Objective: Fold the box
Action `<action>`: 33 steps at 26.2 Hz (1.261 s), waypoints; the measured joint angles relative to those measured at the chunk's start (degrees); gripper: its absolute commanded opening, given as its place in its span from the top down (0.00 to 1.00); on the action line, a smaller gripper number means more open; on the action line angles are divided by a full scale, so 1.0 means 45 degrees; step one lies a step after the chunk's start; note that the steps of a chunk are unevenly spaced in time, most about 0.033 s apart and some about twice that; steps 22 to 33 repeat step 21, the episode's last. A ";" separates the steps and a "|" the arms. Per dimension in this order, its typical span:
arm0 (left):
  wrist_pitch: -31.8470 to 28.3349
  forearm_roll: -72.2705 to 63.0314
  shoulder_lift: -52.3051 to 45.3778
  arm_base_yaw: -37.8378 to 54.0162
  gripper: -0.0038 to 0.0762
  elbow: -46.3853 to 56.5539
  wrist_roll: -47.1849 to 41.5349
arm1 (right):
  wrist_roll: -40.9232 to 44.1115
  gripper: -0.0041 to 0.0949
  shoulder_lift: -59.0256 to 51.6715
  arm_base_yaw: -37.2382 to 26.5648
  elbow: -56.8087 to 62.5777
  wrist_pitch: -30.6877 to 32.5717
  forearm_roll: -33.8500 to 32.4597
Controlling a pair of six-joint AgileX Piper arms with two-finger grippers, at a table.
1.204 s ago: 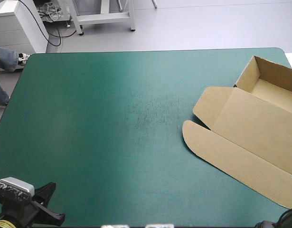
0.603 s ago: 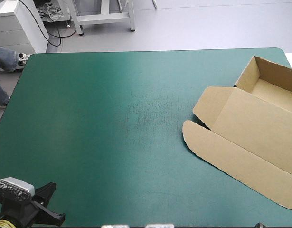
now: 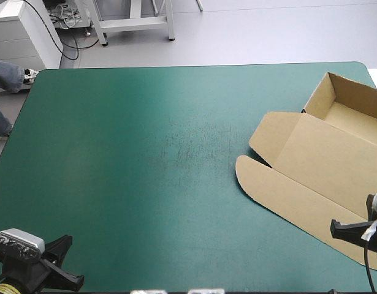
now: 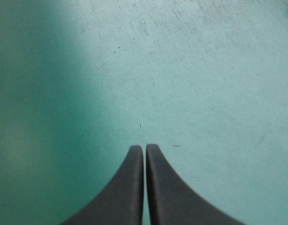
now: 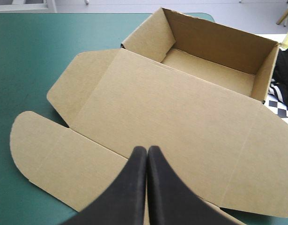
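Note:
The brown box (image 3: 323,165) lies at the table's right side as an open tray (image 3: 354,104) near the far right corner, its lid flat toward the front with a rounded flap (image 3: 255,174). In the right wrist view the tray (image 5: 214,51) stands ahead and the lid (image 5: 172,112) spreads under my right gripper (image 5: 147,149), whose black fingers are shut with nothing between them. That gripper (image 3: 335,228) hangs over the lid's front edge. My left gripper (image 3: 65,269) sits at the front left corner, and its shut fingers (image 4: 144,147) are over bare cover.
The teal-green cover (image 3: 145,153) runs left of the box, with a scuffed patch (image 3: 188,147) at its middle. The tray's right end reaches close to the table's right edge.
My right gripper has come into the high view from the right edge and now hangs over the lid's front edge. The box and the left gripper have not moved.

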 measured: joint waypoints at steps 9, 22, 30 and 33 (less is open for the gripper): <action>0.0000 0.0000 0.0000 0.0000 0.96 0.0000 0.0000 | 0.0410 0.97 -0.2684 0.0391 0.5550 -0.2244 0.0019; -0.0178 -0.0099 0.0000 0.0000 0.96 0.0000 0.0000 | -0.0173 0.97 -0.2730 0.2045 0.5974 -0.2650 0.0811; -0.0178 -0.0099 0.0000 0.0000 0.96 0.0000 0.0000 | -0.0173 0.97 -0.2730 0.2045 0.5974 -0.2650 0.0811; -0.0178 -0.0099 0.0000 0.0000 0.96 0.0000 0.0000 | -0.0173 0.97 -0.2730 0.2045 0.5974 -0.2650 0.0811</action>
